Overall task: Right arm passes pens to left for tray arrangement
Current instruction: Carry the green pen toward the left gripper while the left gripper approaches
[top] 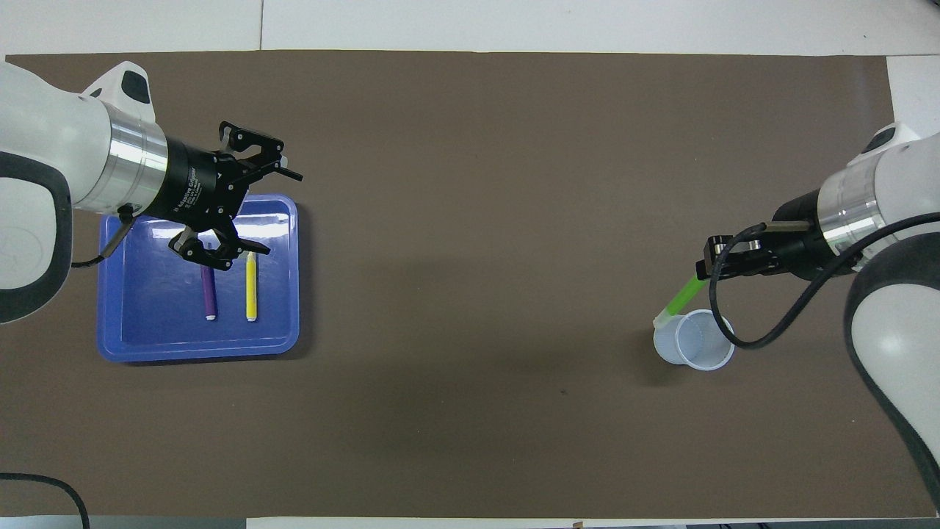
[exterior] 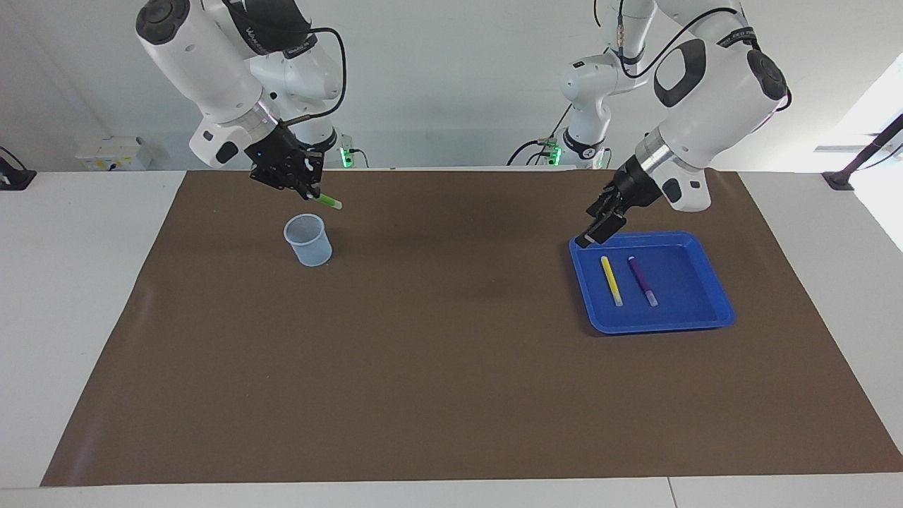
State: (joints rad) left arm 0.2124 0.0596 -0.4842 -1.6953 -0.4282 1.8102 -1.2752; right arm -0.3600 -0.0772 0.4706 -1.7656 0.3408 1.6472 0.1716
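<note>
My right gripper (exterior: 305, 185) (top: 709, 269) is shut on the bright green pen (exterior: 326, 201) (top: 681, 297), which hangs slanted in the air just above the translucent cup (exterior: 308, 240) (top: 695, 339). The blue tray (exterior: 681, 305) (top: 147, 327) lies toward the left arm's end of the table. In it a yellow pen (exterior: 611, 280) (top: 251, 286) and a purple pen (exterior: 642, 280) (top: 208, 292) lie side by side. My left gripper (exterior: 599, 228) (top: 277, 213) hangs open and holding nothing over the tray's edge that faces the right arm's end.
A brown mat (exterior: 451, 367) (top: 477, 184) covers most of the white table. The cup stands upright on it toward the right arm's end, with nothing visible inside.
</note>
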